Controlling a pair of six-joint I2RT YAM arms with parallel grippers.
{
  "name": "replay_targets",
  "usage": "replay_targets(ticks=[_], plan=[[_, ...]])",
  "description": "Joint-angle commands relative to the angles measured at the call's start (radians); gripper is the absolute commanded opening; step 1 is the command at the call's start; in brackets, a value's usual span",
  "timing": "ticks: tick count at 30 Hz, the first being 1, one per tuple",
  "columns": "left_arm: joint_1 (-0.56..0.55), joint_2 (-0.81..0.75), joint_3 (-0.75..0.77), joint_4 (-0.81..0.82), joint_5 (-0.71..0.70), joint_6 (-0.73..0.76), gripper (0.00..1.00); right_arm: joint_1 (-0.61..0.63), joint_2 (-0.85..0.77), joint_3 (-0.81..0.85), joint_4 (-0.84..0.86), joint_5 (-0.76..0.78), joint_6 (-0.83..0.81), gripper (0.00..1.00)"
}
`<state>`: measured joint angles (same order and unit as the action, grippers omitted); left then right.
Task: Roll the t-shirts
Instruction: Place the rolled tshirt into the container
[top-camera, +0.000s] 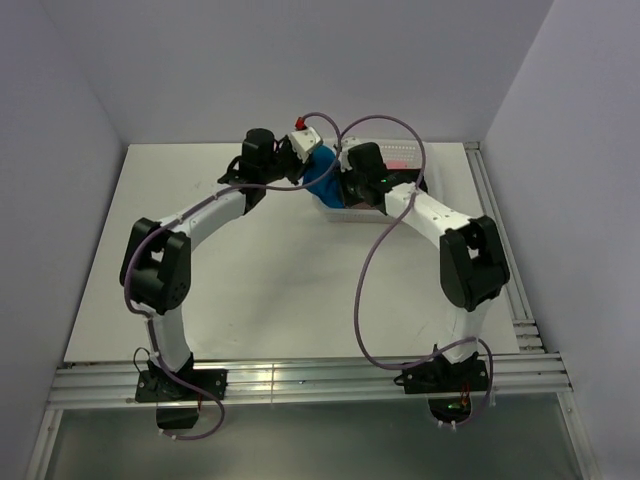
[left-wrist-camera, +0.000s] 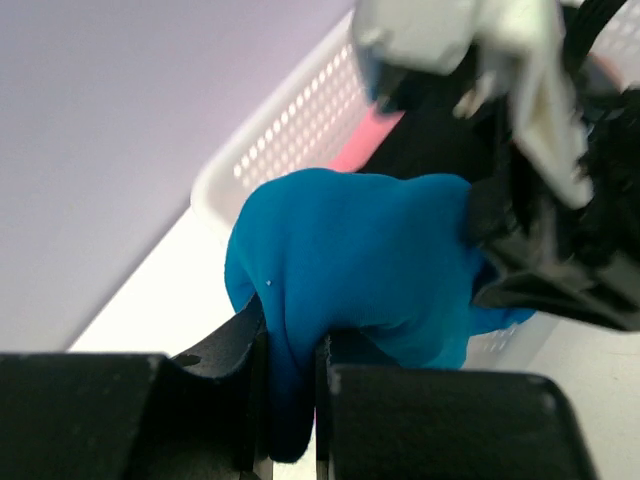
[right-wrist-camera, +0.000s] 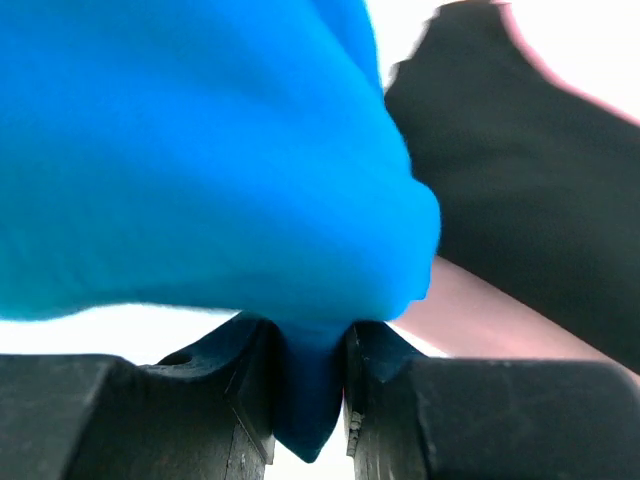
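**Blue t-shirt held at the basket by both grippers: the fetching step, not yet the rolling**

At the upper centre of the top view both arms reach in towards one spot. The left gripper (left-wrist-camera: 290, 365) comes in from the left with its jaws closed on a fold of the blue t-shirt (left-wrist-camera: 360, 250). In its wrist view the cloth is pinched between the two dark fingers at the bottom of the frame and bulges above them.

The shirt hangs bunched between the two grippers, over the near left corner of the white mesh basket (left-wrist-camera: 290, 130), and it does not lie flat anywhere.

To the right, the right gripper (right-wrist-camera: 310, 365) also has its jaws clamped on a fold of blue cloth, which fills the upper left of its wrist view. Behind it, at the right of that frame, a black t-shirt (right-wrist-camera: 520, 180) and a pink t-shirt (right-wrist-camera: 480, 310) lie in the basket.

The step in hand looks like fetching. The blue shirt is being taken out of the basket so that it can be spread on the table (top-camera: 260, 270).

The next move calls for both arms to carry the shirt together towards the open tabletop in the lower middle of the top view. They need to keep both grips firm and draw apart enough to pull the cloth taut. The shirt must also clear the basket rim without dragging the basket along. Rolling can only begin once the shirt lies flat.
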<state>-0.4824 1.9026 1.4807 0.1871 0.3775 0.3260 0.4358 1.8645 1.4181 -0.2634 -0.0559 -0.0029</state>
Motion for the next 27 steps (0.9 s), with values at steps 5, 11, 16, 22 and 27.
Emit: replay_targets(ticks=[5,11,16,22,27], plan=[[0.007,-0.053,0.198,0.009,0.146,0.102,0.0,-0.092,-0.146,-0.004,-0.027,0.186,-0.094,0.0],[0.001,0.119,0.435,-0.231,0.196,0.165,0.0,-0.236,-0.16,-0.025,0.019,0.131,-0.222,0.0],[-0.028,0.199,0.475,-0.281,0.179,0.258,0.0,-0.276,-0.157,-0.16,0.203,0.142,-0.472,0.0],[-0.036,0.279,0.541,-0.294,0.176,0.254,0.0,-0.41,-0.15,-0.19,0.299,-0.22,-0.62,0.0],[-0.036,0.276,0.547,-0.29,0.186,0.249,0.0,-0.523,-0.122,-0.128,0.279,-0.408,-0.62,0.0]])
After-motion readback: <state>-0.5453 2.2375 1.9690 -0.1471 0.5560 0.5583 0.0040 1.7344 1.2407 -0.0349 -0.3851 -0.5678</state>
